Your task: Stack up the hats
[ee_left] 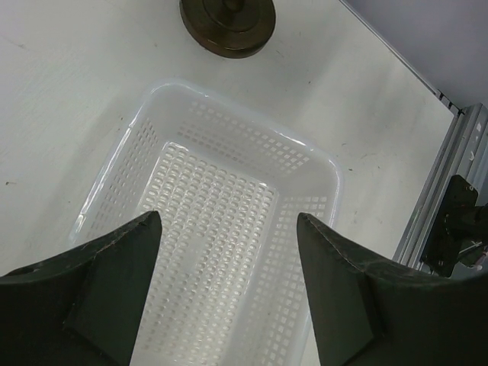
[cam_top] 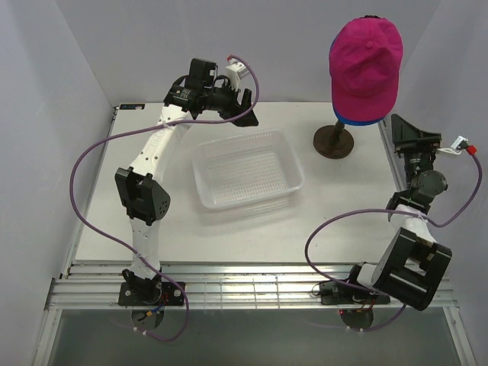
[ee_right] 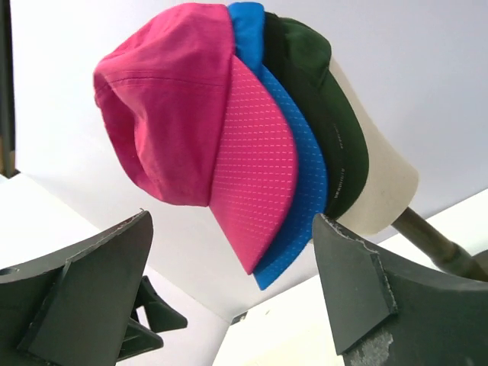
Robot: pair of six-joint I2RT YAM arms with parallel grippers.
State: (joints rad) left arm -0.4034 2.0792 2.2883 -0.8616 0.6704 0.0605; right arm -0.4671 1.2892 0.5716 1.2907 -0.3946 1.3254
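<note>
The hats sit stacked on a beige mannequin head [ee_right: 381,175] at the back right. The magenta-red cap [cam_top: 364,57] is outermost, also seen in the right wrist view [ee_right: 171,107]. Under it lie the blue cap [ee_right: 301,160] and the dark green cap [ee_right: 328,99]. A black cap shows only as a dark sliver at the crown [cam_top: 371,17]. My right gripper [ee_right: 232,297] is open and empty, just to the right of the brims, apart from them. My left gripper [ee_left: 229,282] is open and empty above the clear tray [ee_left: 320,164].
The clear perforated tray [cam_top: 293,164] lies mid-table, nothing in it. The mannequin's brown round base [cam_top: 334,142] stands behind it to the right, also visible in the left wrist view [ee_left: 229,27]. Grey walls enclose the table on left, back and right. A metal rail runs along the near edge.
</note>
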